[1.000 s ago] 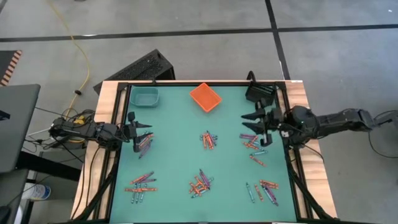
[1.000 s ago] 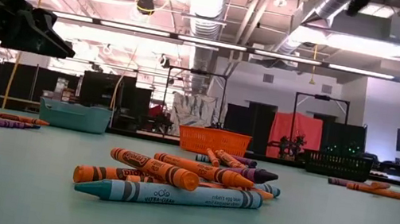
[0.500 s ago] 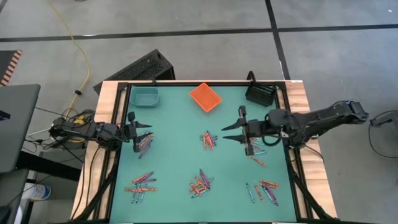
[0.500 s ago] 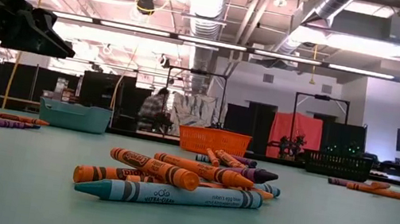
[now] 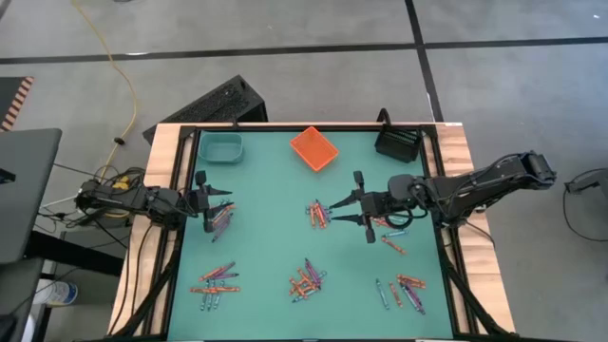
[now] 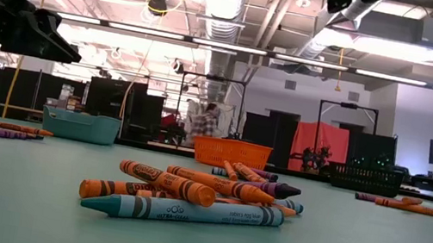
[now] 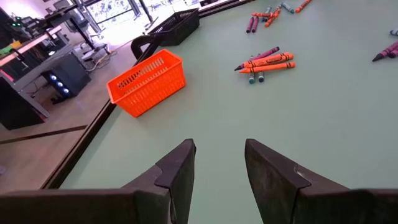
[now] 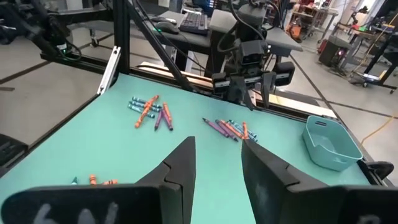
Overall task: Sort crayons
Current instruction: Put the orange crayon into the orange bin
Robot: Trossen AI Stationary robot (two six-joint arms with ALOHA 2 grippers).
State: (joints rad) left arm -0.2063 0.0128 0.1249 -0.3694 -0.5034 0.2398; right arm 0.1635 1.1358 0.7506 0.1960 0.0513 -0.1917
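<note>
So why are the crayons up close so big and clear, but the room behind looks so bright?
In the low view the crayon pile lies right by the camera, so it shows large and sharp, with its labels showing; the ceiling lights glare white. In the high view the same crayons look like tiny specks under even light.

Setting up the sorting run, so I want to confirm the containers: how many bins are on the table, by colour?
Teal plastic bin: 1
Orange mesh basket bin: 1
Black mesh bin: 1
Total: 3
</note>
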